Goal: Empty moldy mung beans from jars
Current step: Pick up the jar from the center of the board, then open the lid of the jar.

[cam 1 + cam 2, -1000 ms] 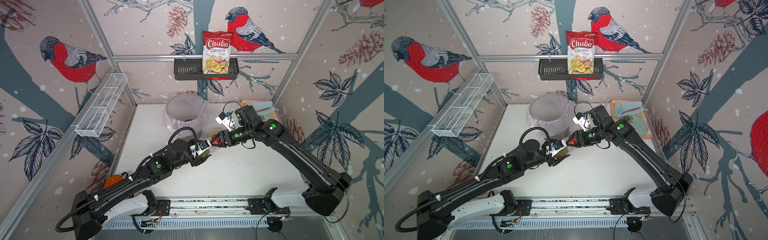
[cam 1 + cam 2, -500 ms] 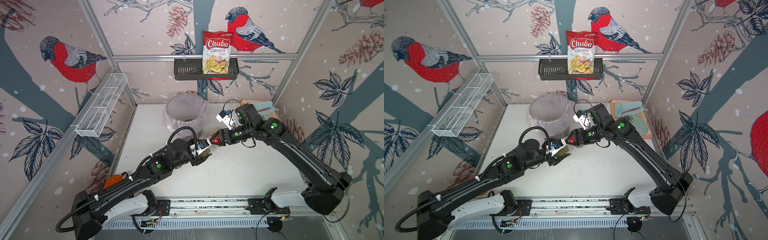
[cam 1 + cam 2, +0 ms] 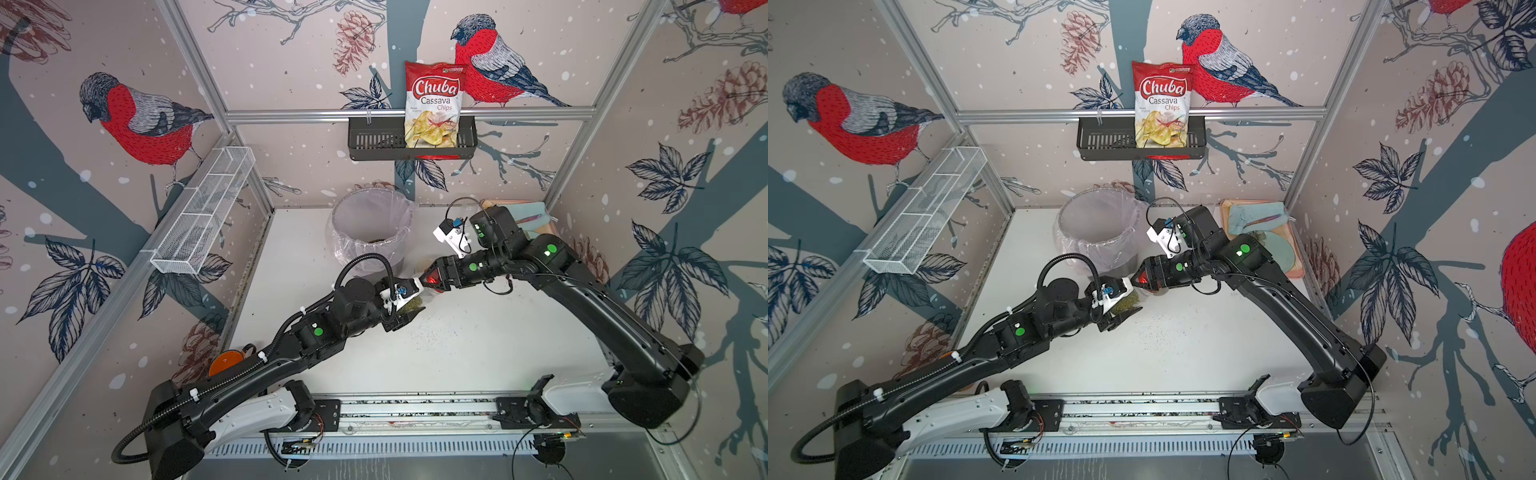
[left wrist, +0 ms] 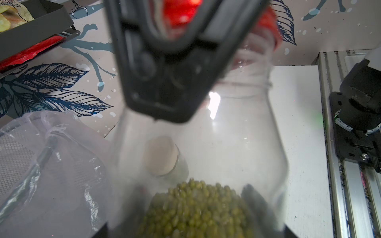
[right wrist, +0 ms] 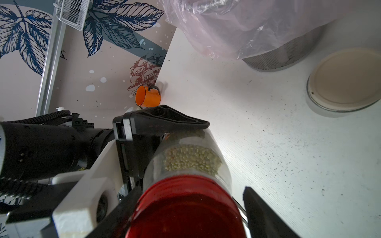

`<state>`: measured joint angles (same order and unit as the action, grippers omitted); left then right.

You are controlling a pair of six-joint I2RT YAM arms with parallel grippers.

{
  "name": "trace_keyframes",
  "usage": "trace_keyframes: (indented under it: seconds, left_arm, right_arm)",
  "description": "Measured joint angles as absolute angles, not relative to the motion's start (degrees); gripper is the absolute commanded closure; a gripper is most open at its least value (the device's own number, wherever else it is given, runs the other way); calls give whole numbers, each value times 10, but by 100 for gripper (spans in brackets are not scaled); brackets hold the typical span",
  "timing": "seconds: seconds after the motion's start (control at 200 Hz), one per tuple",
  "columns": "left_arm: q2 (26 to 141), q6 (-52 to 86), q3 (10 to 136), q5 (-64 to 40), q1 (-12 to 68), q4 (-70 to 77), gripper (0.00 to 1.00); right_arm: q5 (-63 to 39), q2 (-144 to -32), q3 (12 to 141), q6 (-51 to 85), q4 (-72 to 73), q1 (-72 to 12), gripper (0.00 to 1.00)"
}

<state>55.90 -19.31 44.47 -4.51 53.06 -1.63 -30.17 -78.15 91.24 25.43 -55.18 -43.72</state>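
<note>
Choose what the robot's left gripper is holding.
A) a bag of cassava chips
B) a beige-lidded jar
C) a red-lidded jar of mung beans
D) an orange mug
C: the left gripper is closed on a clear jar with a red lid and mung beans inside. The beige-lidded jar stands free on the table, and the orange mug sits apart too.

Left arm [image 3: 270, 370] and right arm [image 3: 602, 307] outstretched inward; left fingers [image 5: 175, 121] tight, right fingers [image 5: 263, 214] apart.
</note>
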Motion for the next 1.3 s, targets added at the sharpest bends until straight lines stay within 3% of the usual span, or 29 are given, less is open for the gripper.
trace_keyframes:
  seconds: [0.185, 0.395, 0.725, 1.301]
  left_arm:
    - [559, -193, 445, -45, 531, -16, 42]
    - [559, -194, 445, -45, 531, -16, 42]
    - [559, -194, 444, -45, 531, -12, 42]
    - [560, -194, 443, -45, 531, -2, 42]
  right_arm:
    - [-298, -781, 922, 254, -563, -439, 29]
    - [-291, -784, 928, 254, -573, -442, 26]
    - [-289, -788, 941, 254, -580, -442, 36]
    - [-286, -788, 950, 254, -590, -443, 37]
